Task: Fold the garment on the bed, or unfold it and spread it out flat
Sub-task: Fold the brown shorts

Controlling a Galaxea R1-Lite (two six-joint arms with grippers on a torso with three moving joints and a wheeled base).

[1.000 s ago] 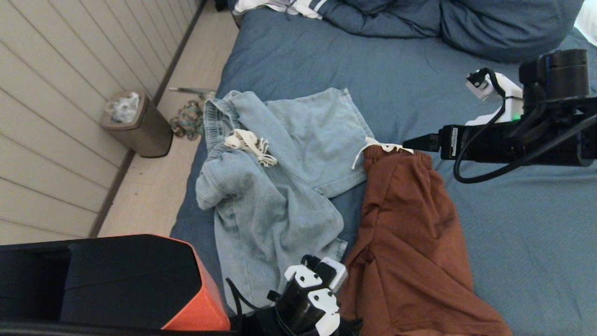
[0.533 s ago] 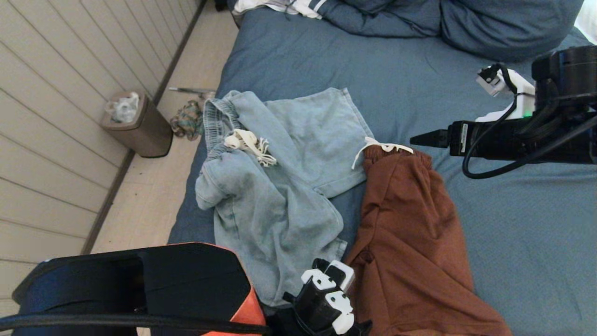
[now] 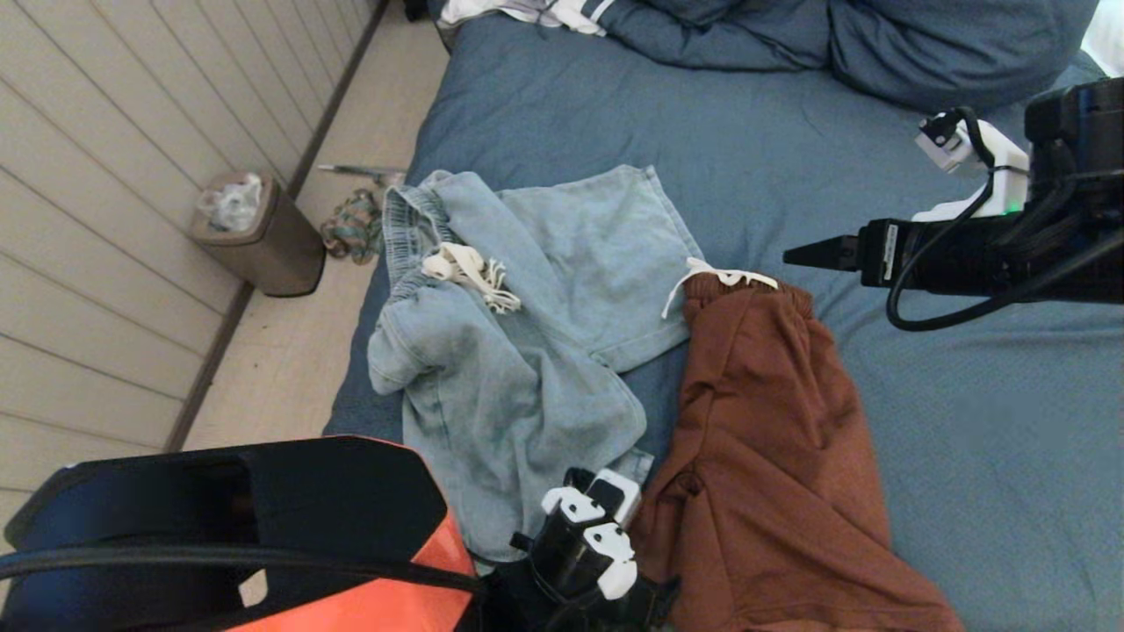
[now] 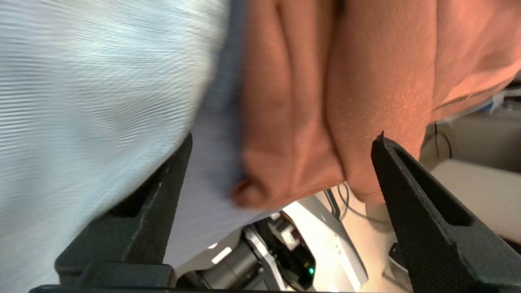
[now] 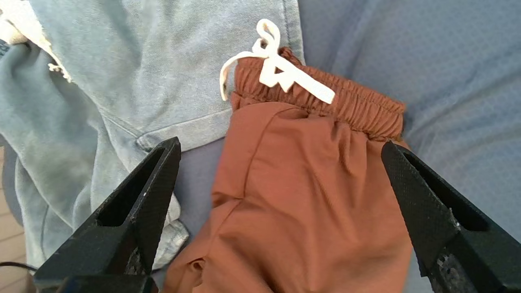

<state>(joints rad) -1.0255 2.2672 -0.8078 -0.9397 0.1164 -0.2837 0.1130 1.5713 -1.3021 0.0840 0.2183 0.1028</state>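
Rust-brown shorts [image 3: 773, 439] with a white drawstring [image 3: 720, 276] lie on the slate-blue bed [image 3: 966, 421], waistband away from me. Crumpled light-blue shorts [image 3: 518, 333] lie beside them on the left, overlapping the bed's left edge. My right gripper [image 5: 281, 142] hovers open above the brown shorts near the waistband [image 5: 325, 97]; in the head view its tip [image 3: 790, 254] points left, just right of the waistband. My left gripper [image 4: 281, 138] is open at the bed's near edge, by the hems of both garments, with nothing gripped. Its wrist [image 3: 584, 535] shows at the bottom centre.
A bunched blue duvet [image 3: 878, 44] and a striped cloth [image 3: 544, 13] lie at the far end. On the floor left of the bed stand a brown bin [image 3: 259, 233] and a coloured bundle [image 3: 353, 226]. An orange-black robot part [image 3: 263, 527] fills the lower left.
My right gripper has drawn back to the right and slightly up, away from the brown waistband. The left wrist shifted right, then back left. The orange-black part has swung further into view.
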